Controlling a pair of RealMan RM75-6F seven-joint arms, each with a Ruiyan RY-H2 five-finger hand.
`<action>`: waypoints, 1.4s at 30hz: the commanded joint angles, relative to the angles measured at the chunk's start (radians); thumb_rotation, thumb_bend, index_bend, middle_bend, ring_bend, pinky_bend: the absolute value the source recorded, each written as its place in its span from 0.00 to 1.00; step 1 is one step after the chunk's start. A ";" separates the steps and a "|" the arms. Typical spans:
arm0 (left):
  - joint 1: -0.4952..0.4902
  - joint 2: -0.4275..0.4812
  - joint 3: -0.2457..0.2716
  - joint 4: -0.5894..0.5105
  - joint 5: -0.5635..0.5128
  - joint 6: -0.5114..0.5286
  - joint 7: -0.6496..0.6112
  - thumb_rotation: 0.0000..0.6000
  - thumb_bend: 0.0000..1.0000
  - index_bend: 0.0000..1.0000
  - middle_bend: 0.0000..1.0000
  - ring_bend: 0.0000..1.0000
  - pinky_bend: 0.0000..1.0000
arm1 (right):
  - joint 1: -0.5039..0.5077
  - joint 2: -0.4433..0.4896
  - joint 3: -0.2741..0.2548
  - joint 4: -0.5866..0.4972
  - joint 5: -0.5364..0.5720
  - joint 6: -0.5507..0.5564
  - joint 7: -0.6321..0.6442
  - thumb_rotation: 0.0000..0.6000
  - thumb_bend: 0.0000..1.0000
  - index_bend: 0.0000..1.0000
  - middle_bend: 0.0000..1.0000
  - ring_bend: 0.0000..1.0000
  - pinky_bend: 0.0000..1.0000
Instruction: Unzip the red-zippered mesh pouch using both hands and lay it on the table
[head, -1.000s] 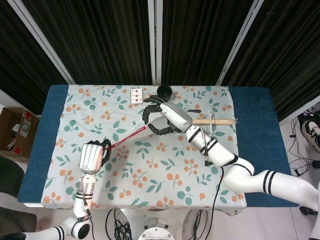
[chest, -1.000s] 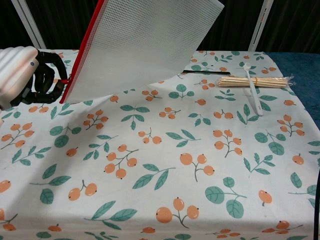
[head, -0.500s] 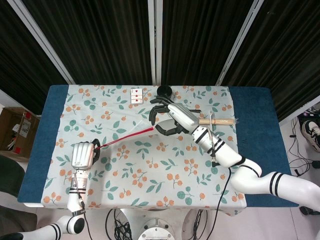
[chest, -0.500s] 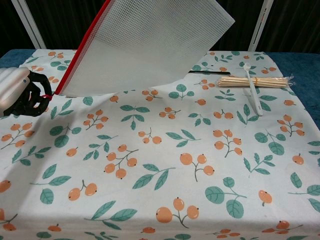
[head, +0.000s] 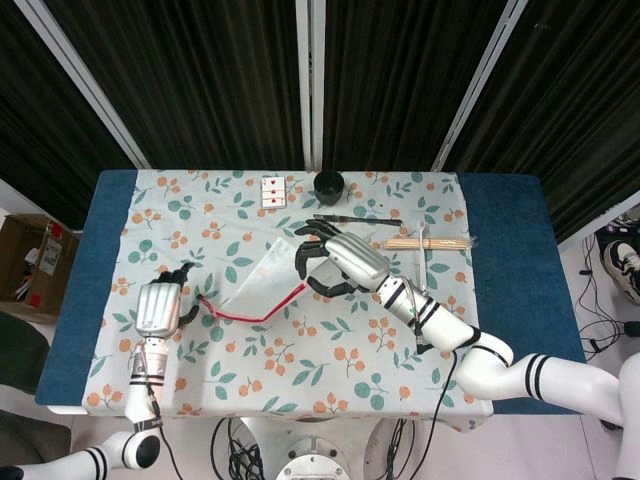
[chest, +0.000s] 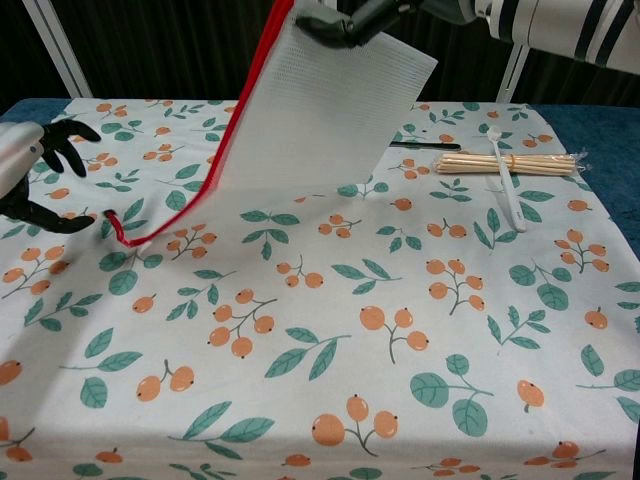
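At the near left edge of the desk (chest: 330, 400): left hand (head: 157, 308), fingers spread apart and holding nothing, cut off by the frame border in the chest view. Just beside it, apart from the fingers, the free end of the red zipper (chest: 165, 228) lies on the floral cloth. Mid-desk: mesh pouch (chest: 320, 105), white, hanging tilted with its lower corner on the cloth and its upper edge raised. Right hand (chest: 350, 22) grips that upper edge; dark fingers and part of the white, black-striped forearm show in the chest view, partly cropped by the top border. In the head view the pouch appears as a pale wedge partly hidden under this hand. Whether the pouch mouth is fully parted cannot be made out. Farther right: bundle of sticks (chest: 505, 163), a white spoon (chest: 505, 165) across it. Far edge: black cup (head: 328, 184), small card (head: 272, 191), print too small to read.
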 joint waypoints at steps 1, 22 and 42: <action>0.011 0.044 -0.017 -0.050 -0.024 0.015 0.025 1.00 0.13 0.13 0.26 0.25 0.48 | -0.015 -0.010 -0.048 0.014 -0.047 0.019 -0.021 1.00 0.47 0.84 0.39 0.13 0.06; 0.104 0.260 0.027 -0.228 -0.038 0.025 -0.131 1.00 0.09 0.19 0.21 0.17 0.24 | -0.167 0.214 -0.277 -0.121 0.128 -0.146 -0.616 1.00 0.00 0.00 0.00 0.00 0.00; 0.312 0.544 0.170 -0.262 0.118 0.215 -0.324 1.00 0.09 0.19 0.17 0.11 0.17 | -0.674 0.310 -0.261 -0.074 0.062 0.613 -0.460 1.00 0.18 0.00 0.05 0.00 0.00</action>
